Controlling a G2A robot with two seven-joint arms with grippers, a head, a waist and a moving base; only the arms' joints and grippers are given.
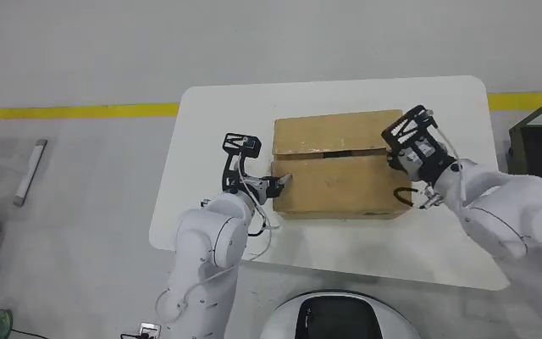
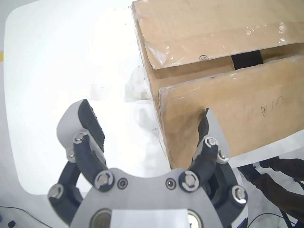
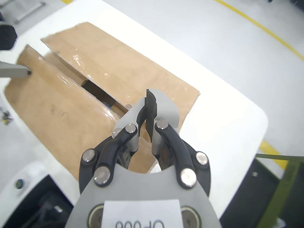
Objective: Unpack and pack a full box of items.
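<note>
1. While the cardboard box (image 1: 339, 174) sits near the middle of the white table (image 1: 212, 136), its two top flaps lie nearly shut, with a dark slit (image 2: 247, 60) between them.
2. At one end of the box the left gripper (image 2: 144, 106) is spread wide, with the near flap's corner between its fingers and nothing gripped.
3. Over the opposite end, by the seam, hangs the right gripper (image 3: 149, 97), its pads pressed together with nothing visible between them.
4. Broad bare tabletop lies beyond the left gripper's end; a narrower strip runs along the box's far side.
5. Whatever lies inside the slit is too dark to make out, and I cannot tell whether the left gripper's box-side finger touches the flap.
</note>
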